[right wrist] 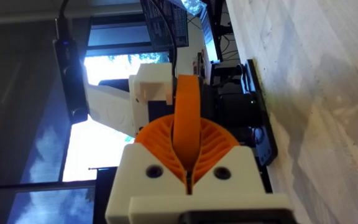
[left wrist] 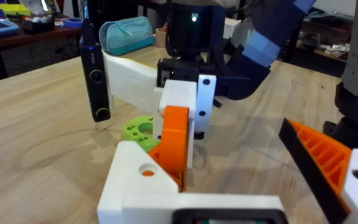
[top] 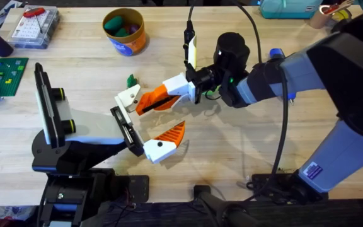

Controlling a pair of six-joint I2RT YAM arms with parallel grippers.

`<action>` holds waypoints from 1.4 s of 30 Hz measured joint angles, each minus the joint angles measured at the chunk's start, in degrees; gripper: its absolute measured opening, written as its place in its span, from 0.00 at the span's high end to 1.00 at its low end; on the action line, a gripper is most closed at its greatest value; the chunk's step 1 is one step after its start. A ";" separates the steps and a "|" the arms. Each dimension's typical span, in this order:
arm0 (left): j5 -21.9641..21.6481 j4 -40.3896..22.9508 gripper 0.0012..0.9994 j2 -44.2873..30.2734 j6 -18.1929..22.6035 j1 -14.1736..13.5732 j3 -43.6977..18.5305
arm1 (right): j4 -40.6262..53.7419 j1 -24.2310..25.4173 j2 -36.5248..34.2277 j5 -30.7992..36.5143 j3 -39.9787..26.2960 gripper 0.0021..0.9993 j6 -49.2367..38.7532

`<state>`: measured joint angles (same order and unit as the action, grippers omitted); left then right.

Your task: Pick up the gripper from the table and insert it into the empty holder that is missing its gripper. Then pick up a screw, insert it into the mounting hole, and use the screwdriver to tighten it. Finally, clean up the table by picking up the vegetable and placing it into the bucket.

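at mid-table my right gripper (top: 159,101) is clamped on the gripper (top: 131,98), just right of the holder (top: 124,130), so i'd square the orange base before sliding it on.
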<state>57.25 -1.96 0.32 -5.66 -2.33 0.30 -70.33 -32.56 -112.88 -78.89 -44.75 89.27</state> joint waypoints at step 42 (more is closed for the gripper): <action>-0.07 -0.83 0.01 -0.31 -0.21 -0.04 -0.57 | -9.20 9.64 0.00 -7.20 3.51 0.99 2.76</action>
<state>57.19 -2.79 0.01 -5.87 -2.37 -0.27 -79.54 -22.92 -112.88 -86.09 -41.24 92.03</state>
